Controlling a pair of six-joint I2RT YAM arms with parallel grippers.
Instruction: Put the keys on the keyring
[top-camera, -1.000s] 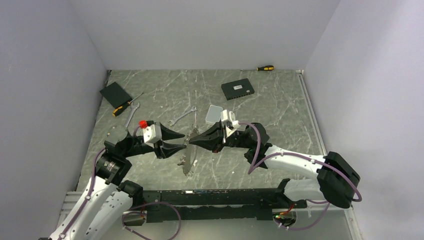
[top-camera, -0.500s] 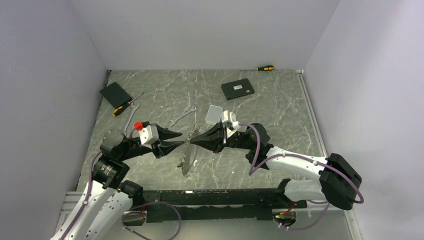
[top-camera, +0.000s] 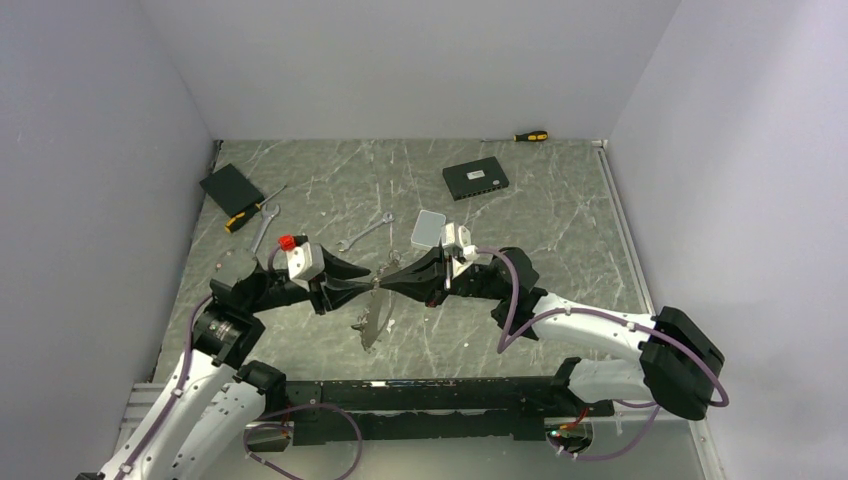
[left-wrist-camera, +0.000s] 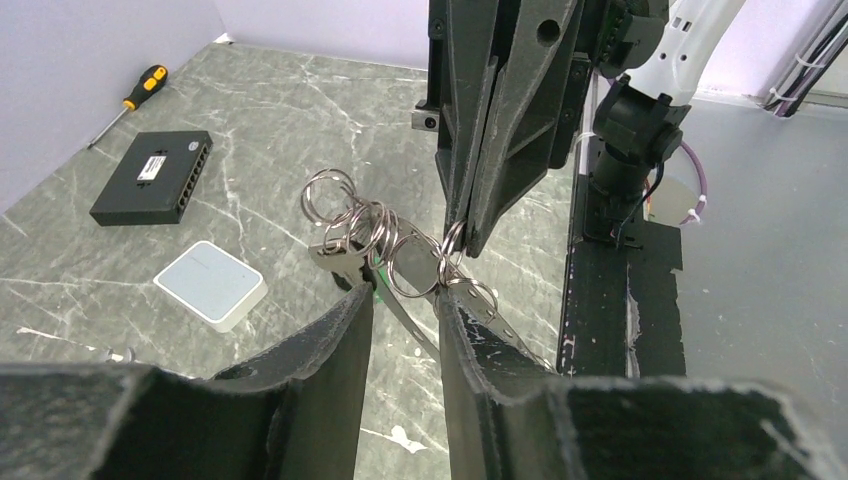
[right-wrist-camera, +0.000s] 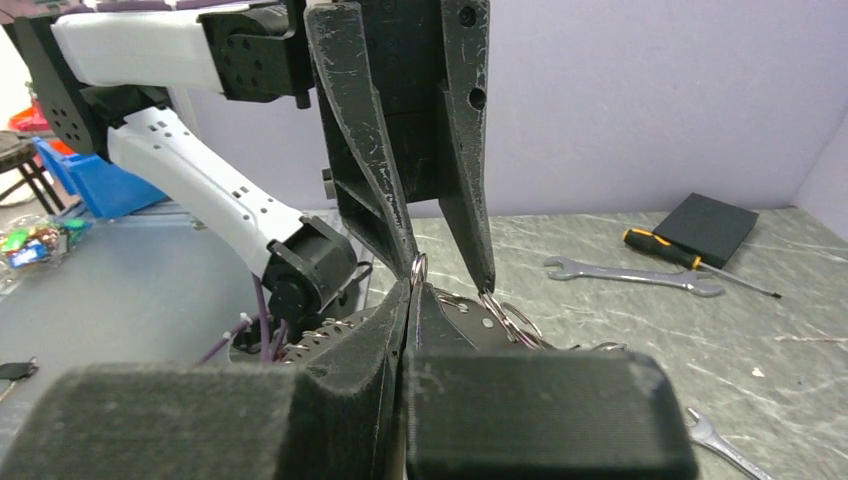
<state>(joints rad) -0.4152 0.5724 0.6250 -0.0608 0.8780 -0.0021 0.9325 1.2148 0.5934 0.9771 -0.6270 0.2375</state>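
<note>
Hanging between both tool tips above the table (top-camera: 560, 230), the keyring (left-wrist-camera: 392, 256) is a bunch of wire loops. The top view shows the keys (top-camera: 372, 326) dangling beneath the keyring. The left wrist view shows the right gripper (left-wrist-camera: 457, 240) pinched tight on one loop. The right wrist view shows the left gripper (right-wrist-camera: 450, 276) partly open, one finger either side of the keyring; contact cannot be determined. Beyond the keyring lie a white box (left-wrist-camera: 210, 285) and a black box (left-wrist-camera: 150, 177), its label unreadable. The walls stand well apart from the keyring.
</note>
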